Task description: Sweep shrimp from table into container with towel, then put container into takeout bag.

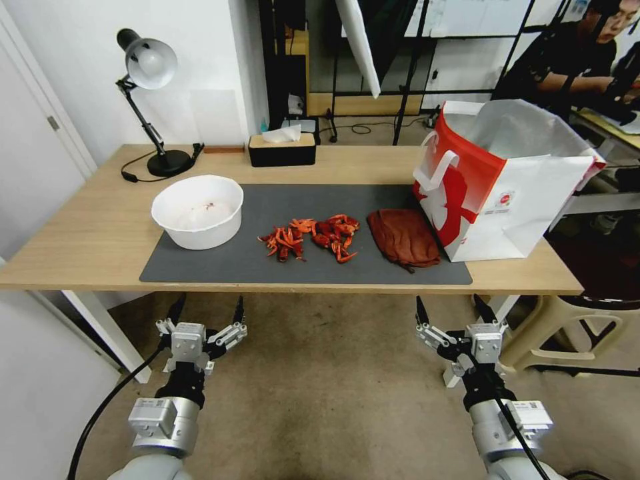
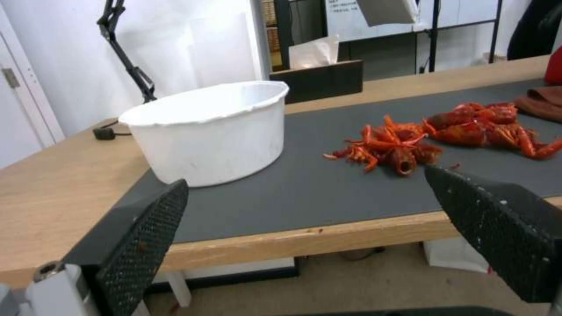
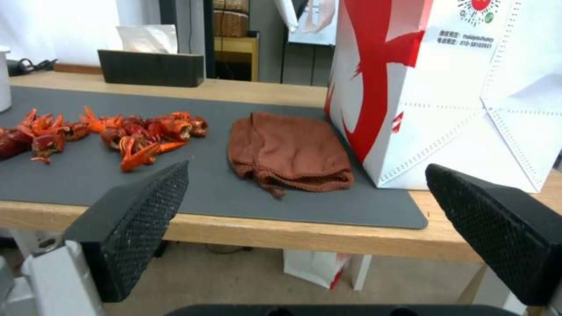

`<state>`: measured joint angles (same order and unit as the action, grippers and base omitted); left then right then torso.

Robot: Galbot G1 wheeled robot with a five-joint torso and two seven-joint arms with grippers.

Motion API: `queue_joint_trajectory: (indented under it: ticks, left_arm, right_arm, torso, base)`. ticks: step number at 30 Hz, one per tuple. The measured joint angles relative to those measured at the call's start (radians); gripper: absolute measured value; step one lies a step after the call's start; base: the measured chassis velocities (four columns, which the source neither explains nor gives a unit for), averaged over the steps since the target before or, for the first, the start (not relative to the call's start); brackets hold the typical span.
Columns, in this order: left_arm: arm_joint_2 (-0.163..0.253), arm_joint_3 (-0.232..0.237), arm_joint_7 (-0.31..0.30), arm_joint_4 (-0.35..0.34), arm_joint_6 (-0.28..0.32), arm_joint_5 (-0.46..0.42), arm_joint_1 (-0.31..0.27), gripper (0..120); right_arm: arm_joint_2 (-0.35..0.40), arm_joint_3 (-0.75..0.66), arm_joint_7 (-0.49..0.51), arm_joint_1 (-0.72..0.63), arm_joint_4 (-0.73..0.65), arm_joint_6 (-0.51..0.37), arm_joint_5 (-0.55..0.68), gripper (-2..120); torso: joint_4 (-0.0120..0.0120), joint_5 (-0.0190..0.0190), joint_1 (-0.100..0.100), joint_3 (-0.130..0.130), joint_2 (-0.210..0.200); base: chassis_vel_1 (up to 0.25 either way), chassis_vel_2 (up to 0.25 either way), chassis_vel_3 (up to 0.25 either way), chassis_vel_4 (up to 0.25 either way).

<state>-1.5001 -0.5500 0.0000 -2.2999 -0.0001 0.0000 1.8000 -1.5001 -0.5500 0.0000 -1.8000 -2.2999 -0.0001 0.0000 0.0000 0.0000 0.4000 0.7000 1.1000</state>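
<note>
The shrimp (image 1: 312, 238) lie in two loose red-orange clumps on the middle of the dark grey mat (image 1: 220, 267), none of them in the container (image 1: 197, 211) yet. That white bowl stands to their left, on the mat's left end. The towel (image 1: 403, 238), a rumpled rust-brown cloth, lies just right of the shrimp, and beside it, at the right end of the bench (image 1: 80, 247), stands the red and white takeout bag (image 1: 500, 190), open at the top. Along the far edge are a black tissue box (image 1: 281, 149) and a desk lamp (image 1: 150, 100).

Both arms hang below the near edge, well apart from everything. The left gripper (image 1: 205, 315) sits below the bowl's side of the bench, its jaws spread wide and empty; the right gripper (image 1: 455, 312) sits below the towel, its jaws likewise wide apart with nothing in them.

The likely trouble lies in the sweeping. The shrimp are scattered and lie some way from the bowl, so a soft cloth could ride over stray pieces or push them off the near edge. The bowl looks light and may slide or tip if shrimp are shoved against its wall. The bag's handles (image 1: 437, 170) droop down its left side and could catch the bowl on the way in.

The bag's inside is hidden, and its right side is cut off in the right wrist view. A faint reddish mark on the bowl's floor is too small to make out.
</note>
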Motion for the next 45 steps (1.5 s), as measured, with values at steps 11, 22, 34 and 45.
queue_joint_trajectory:
  ticks: [11, 22, 34, 45]
  left_arm:
    - [0.0, 0.0, 0.0, 0.0, 0.0, 0.0, 0.0, 100]
    - [0.003, 0.0, -0.003, -0.003, 0.005, -0.011, -0.001, 100]
    - [0.108, -0.018, -0.128, -0.122, 0.171, -0.335, -0.043, 100]
    - [0.116, -0.015, -0.126, -0.102, 0.15, -0.367, -0.044, 100]
  right_arm:
    - [0.0, 0.0, 0.0, 0.0, 0.0, 0.0, 0.0, 100]
    - [-0.004, 0.0, -0.002, -0.001, -0.004, -0.01, 0.0, 100]
    - [-0.1, -0.016, -0.075, -0.017, -0.117, -0.219, 0.008, 100]
    - [-0.087, -0.036, -0.068, -0.003, -0.114, -0.221, 0.032, 100]
  torso:
    - [0.0, 0.0, 0.0, 0.0, 0.0]
    - [0.0, -0.0001, 0.0, 0.0, 0.0]
    - [-0.0001, 0.0003, 0.0, 0.0, 0.0]
    - [0.0, 0.0, 0.0, 0.0, 0.0]
  base:
    - [0.0, 0.0, 0.0, 0.0]
    - [0.0, 0.0, 0.0, 0.0]
    - [0.0, 0.0, 0.0, 0.0]
    - [0.0, 0.0, 0.0, 0.0]
